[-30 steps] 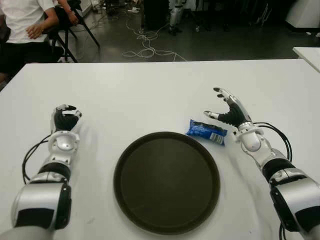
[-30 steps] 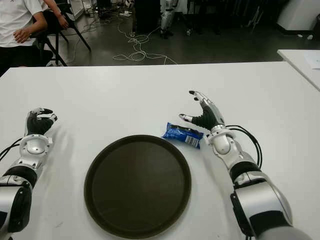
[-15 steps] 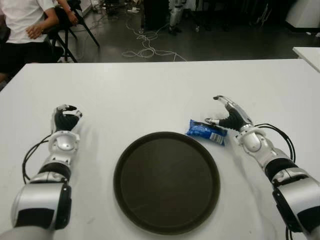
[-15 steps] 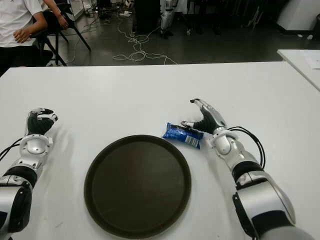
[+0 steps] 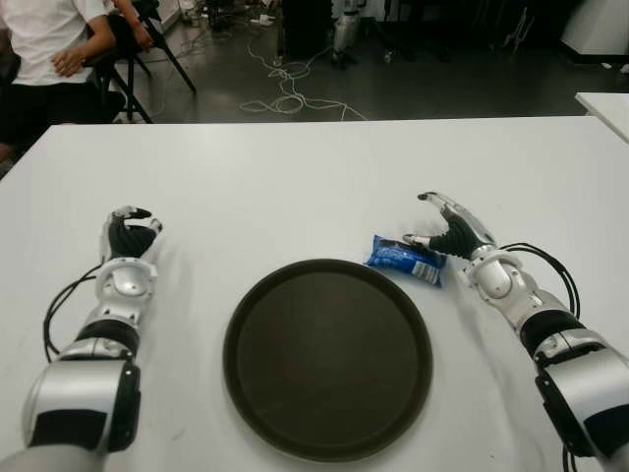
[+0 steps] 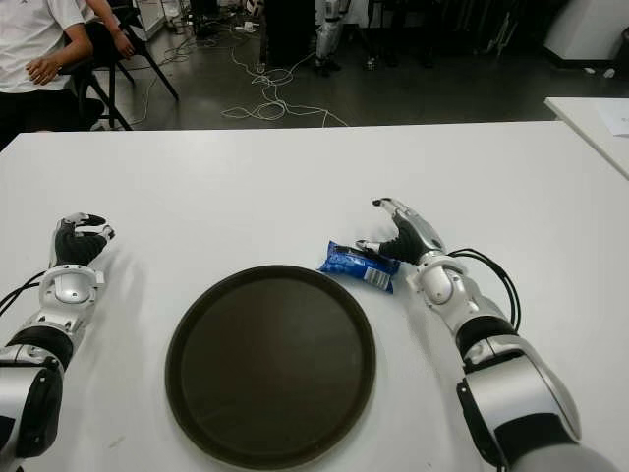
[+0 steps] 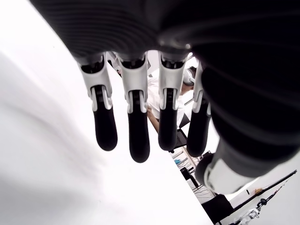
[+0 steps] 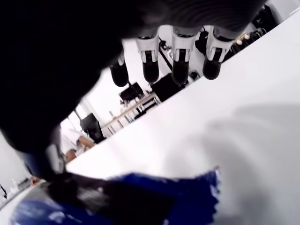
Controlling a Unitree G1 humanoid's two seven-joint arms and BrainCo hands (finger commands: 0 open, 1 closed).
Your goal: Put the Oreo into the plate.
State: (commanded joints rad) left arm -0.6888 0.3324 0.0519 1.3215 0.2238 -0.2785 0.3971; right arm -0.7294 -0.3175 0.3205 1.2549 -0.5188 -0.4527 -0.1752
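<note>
Blue Oreo [image 5: 406, 259] packet is lying beside the plate [image 5: 327, 356] — right hand [image 5: 450, 229], unclenched and touching it, should be pinching squarely; left hand [image 5: 130, 234] is idling, relaxed.

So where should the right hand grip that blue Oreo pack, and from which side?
Probably across its right end, from the robot's right. The Oreo pack lies flat on the table, just beyond the plate rim; the right hand is open there, thumb at that end.
</note>
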